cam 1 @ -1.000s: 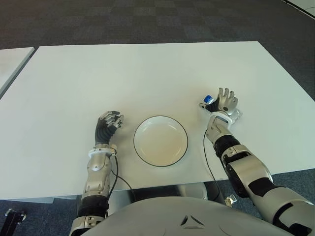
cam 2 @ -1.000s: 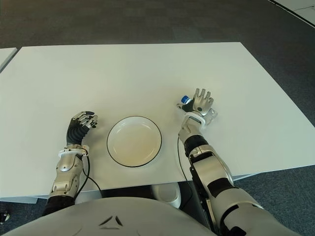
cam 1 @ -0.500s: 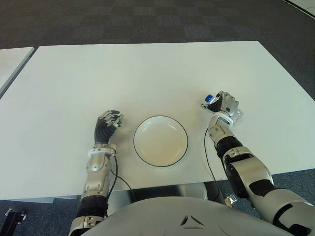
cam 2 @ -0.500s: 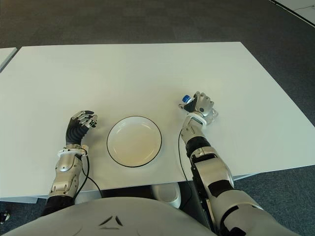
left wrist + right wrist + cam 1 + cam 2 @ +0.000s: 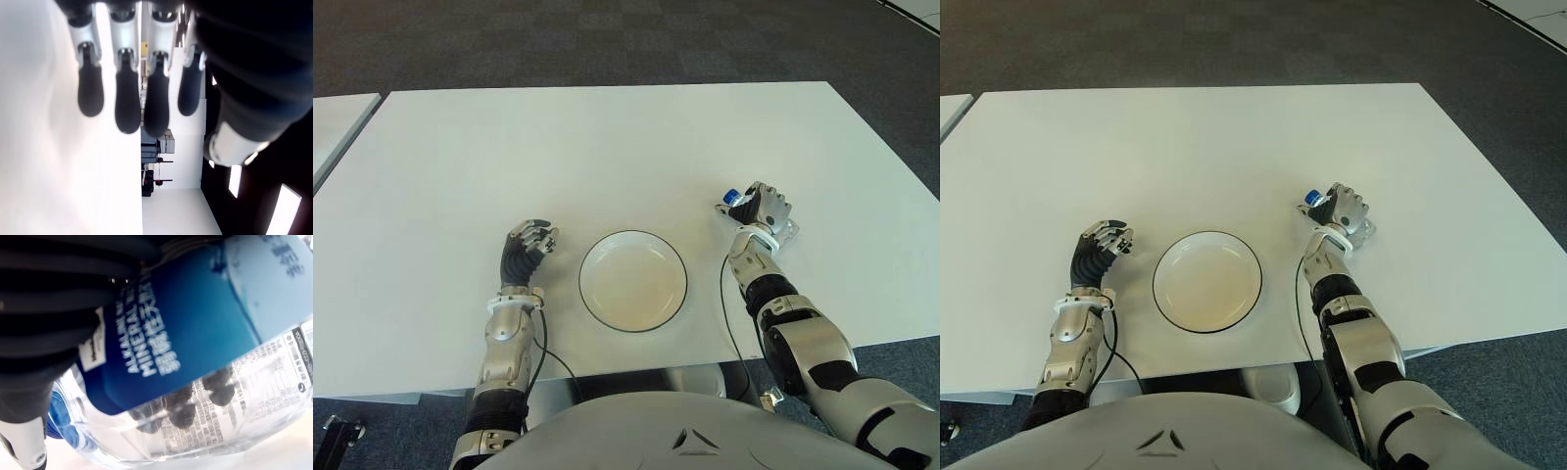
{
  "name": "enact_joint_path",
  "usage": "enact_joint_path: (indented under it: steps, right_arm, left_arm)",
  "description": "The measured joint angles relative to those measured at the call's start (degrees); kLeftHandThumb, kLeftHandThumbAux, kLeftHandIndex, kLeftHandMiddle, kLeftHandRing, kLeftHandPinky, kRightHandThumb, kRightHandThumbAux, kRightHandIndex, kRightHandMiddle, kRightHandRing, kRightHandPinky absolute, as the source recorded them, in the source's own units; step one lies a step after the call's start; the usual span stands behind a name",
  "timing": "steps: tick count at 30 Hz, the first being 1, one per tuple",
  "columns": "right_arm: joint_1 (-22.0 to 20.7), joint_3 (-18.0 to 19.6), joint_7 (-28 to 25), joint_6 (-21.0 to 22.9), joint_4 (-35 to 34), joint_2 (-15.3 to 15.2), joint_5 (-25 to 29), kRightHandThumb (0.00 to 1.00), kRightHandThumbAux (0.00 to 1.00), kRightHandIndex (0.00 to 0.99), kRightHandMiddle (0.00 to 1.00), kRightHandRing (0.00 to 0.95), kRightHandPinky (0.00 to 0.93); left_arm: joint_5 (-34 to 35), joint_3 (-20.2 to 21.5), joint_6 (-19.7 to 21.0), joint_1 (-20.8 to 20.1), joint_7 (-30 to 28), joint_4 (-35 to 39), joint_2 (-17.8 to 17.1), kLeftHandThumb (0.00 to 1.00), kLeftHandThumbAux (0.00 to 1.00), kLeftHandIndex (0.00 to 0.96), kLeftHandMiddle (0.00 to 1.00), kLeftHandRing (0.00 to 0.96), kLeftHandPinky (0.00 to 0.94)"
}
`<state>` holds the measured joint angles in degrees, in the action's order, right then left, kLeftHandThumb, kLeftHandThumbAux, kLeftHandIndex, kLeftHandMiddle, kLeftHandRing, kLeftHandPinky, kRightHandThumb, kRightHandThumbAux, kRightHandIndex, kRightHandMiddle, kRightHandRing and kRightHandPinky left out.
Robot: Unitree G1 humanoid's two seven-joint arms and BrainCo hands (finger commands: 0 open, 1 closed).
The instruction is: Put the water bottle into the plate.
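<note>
Dark carpet tiles surround a broad white worktop (image 5: 607, 147), and the corner of a second white table (image 5: 337, 122) is cut off at the left edge of the eye views. On the worktop, close to the robot, sits a round white plate (image 5: 632, 281) with a thin dark rim, holding nothing.

To the right of the plate and apart from it, the right hand (image 5: 763, 209) is closed round the water bottle (image 5: 195, 357). From the head camera almost all of the bottle is hidden behind the hand; only its blue cap (image 5: 729, 196) pokes out on the side facing the plate, along with a sliver of clear plastic past the knuckles. The right wrist view fills in the rest: a clear bottle with a blue label printed with white lettering, dark fingers (image 5: 54, 308) pressed across it, and more fingertips showing as dark blurs through the plastic. Whether the bottle touches the worktop or is just clear of it cannot be told.

The left hand (image 5: 530, 240) shows to the left of the plate, near it but apart. Its fingers (image 5: 128, 98) are curled inward and hold nothing; in the left wrist view four dark fingertips hang side by side over the white surface, with the thumb only partly in view. Whether that hand touches the worktop cannot be made out.
</note>
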<state>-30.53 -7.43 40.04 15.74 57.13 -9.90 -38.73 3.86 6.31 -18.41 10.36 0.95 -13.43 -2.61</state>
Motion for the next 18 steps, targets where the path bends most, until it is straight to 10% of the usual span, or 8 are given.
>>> enact_joint_path:
  steps: [18]
  right_arm:
    - [1.3, 2.2, 0.5, -4.5, -1.1, 0.0, 0.3, 0.712, 0.715, 0.440, 0.786, 0.790, 0.816]
  left_arm:
    - [-0.6, 0.0, 0.1, 0.1, 0.0, 1.2, 0.0, 0.706, 0.712, 0.432, 0.597, 0.589, 0.569]
